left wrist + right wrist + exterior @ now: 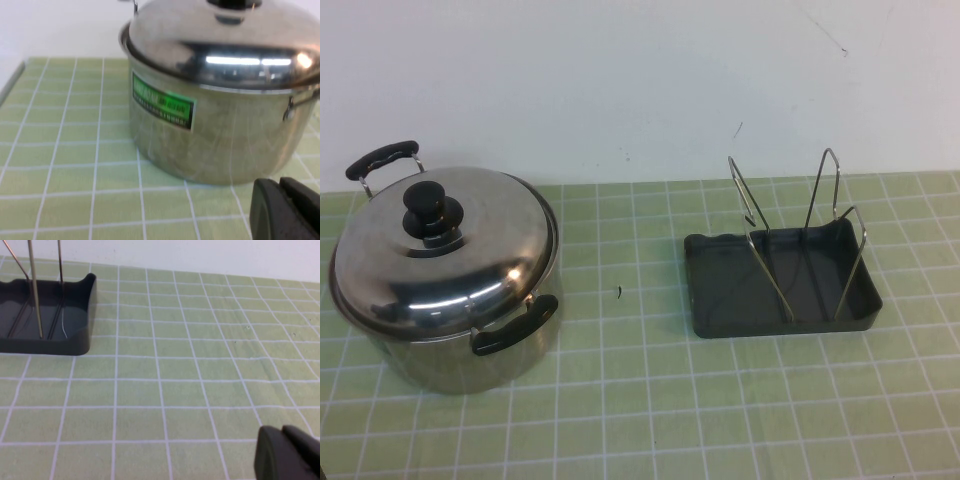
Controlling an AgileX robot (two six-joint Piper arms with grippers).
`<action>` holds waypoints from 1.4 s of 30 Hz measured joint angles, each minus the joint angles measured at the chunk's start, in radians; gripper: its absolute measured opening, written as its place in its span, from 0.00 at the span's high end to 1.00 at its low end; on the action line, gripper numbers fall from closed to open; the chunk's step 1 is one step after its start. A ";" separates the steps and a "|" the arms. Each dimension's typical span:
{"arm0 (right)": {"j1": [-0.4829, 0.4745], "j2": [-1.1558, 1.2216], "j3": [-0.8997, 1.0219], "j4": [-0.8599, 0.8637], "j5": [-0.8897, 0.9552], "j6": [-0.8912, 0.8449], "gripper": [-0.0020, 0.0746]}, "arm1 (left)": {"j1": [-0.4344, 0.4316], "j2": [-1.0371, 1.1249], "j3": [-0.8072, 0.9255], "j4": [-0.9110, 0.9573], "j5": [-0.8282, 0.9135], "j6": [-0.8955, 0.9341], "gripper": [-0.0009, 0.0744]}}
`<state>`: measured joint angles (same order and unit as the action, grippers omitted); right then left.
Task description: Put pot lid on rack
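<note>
pot lid (440,250) flat on pot (470,350), knob up, left tool (285,210) and right tool (287,455) low, both shut

I count one pot lid (445,255) with one black knob (432,212), sitting on one steel pot (470,355) that has two black handles (382,158). I see one rack (785,275): one dark tray with two upright wire loops (840,195). One green label (162,102) is on the pot. One left gripper (285,210) and one right gripper (287,455) show partly.
</note>
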<state>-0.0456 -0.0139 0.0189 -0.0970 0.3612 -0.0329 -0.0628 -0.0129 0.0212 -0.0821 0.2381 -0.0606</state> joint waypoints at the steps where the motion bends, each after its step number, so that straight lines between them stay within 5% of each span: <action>1: 0.000 0.000 0.000 0.000 0.000 0.000 0.98 | 0.000 0.000 0.000 0.000 0.010 0.000 0.99; 24: 0.000 0.000 0.001 -0.018 -0.016 0.000 0.98 | 0.000 0.000 0.000 0.006 0.020 -0.002 0.99; 35: 0.000 0.000 0.010 -0.305 -0.567 -0.034 0.98 | 0.000 0.000 0.000 0.018 -0.696 -0.002 0.99; 42: 0.000 0.000 0.010 -0.308 -0.956 -0.012 0.98 | 0.000 0.000 0.000 0.018 -0.893 -0.002 0.99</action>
<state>-0.0456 -0.0139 0.0288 -0.4045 -0.5947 -0.0449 -0.0628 -0.0133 0.0214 -0.0645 -0.6546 -0.0624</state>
